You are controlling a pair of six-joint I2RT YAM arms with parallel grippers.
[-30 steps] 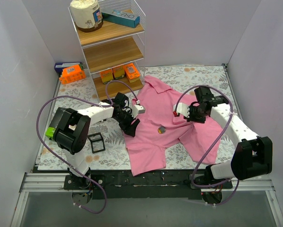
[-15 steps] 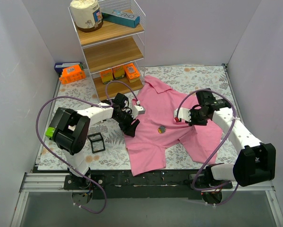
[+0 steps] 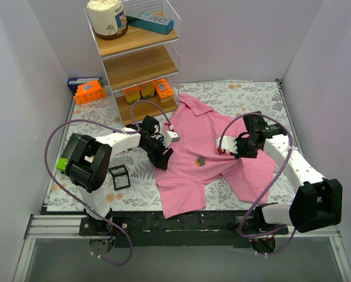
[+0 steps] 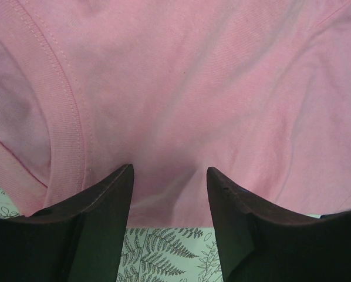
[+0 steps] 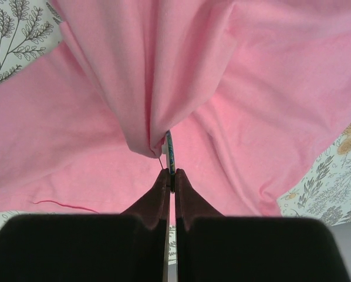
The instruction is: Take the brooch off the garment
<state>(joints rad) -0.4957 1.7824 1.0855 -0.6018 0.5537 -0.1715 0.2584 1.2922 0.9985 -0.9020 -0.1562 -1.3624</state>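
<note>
The pink polo shirt (image 3: 190, 176) lies spread on the floral cloth. My right gripper (image 3: 222, 147) is shut on the brooch (image 5: 170, 154), a thin disc seen edge-on in the right wrist view. A fold of shirt (image 5: 146, 111) hangs pinned to the brooch and is pulled up into a tent. Another small round greyish disc (image 3: 200, 160) sits on the shirt's middle, left of that gripper. My left gripper (image 3: 162, 157) is open, its fingers (image 4: 99, 200) resting on the shirt's left edge (image 4: 164, 117) with fabric between them.
A wooden shelf rack (image 3: 141, 59) with small orange boxes stands at the back left. An orange crate (image 3: 89, 92) sits beside it. A small black square frame (image 3: 120, 177) lies on the cloth left of the shirt. Grey walls close in both sides.
My right gripper has moved a little toward the near edge, still shut, drawing the fabric with it. The left gripper has stayed put.
</note>
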